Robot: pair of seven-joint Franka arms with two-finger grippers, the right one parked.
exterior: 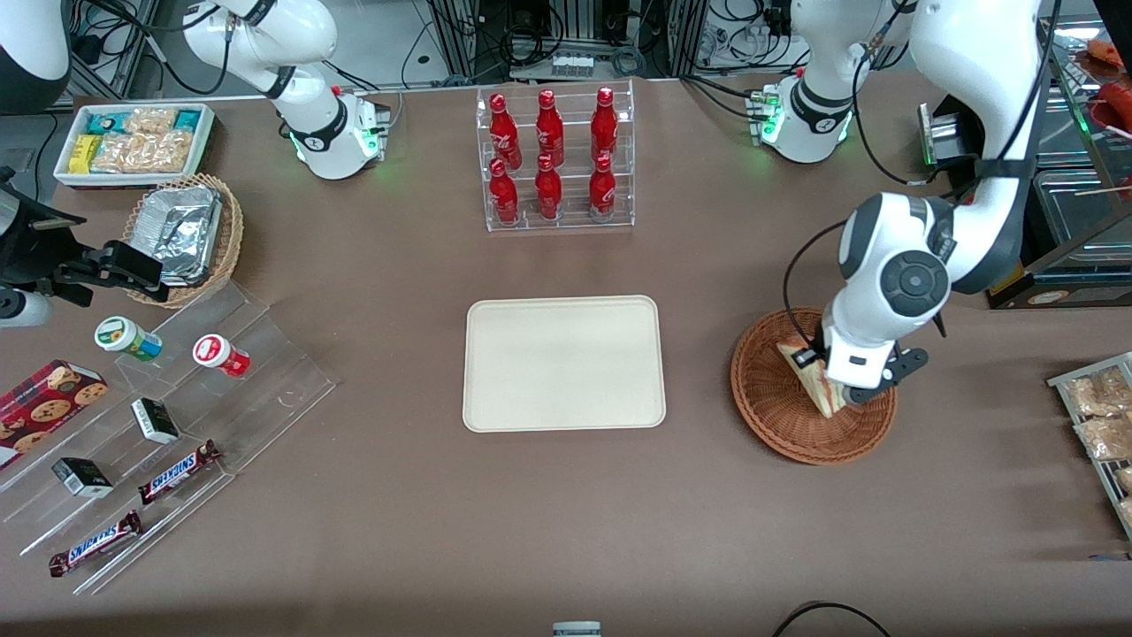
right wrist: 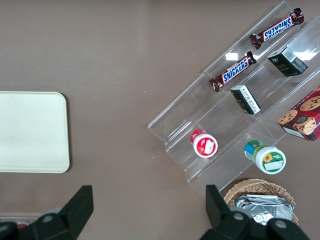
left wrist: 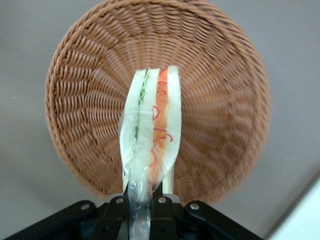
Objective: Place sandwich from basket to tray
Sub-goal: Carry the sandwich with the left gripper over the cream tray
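Note:
My left gripper (exterior: 851, 391) is shut on the sandwich (exterior: 812, 375), a pale bread wedge in clear film with red and green filling. It holds the wedge on edge over the reddish-brown wicker basket (exterior: 778, 416). In the left wrist view the sandwich (left wrist: 152, 125) hangs from the gripper (left wrist: 140, 210), pinched between the black fingers (left wrist: 163, 209), with the basket (left wrist: 225, 100) under it. The cream tray (exterior: 564, 363) lies flat in the middle of the table, beside the basket toward the parked arm's end. It also shows in the right wrist view (right wrist: 30, 132).
A clear rack of red bottles (exterior: 555, 159) stands farther from the camera than the tray. Acrylic steps with snack bars and cups (exterior: 177, 425), a tan basket of foil trays (exterior: 186, 234) and a white bin (exterior: 133, 141) lie toward the parked arm's end. Bagged snacks (exterior: 1101, 416) lie near the working arm's edge.

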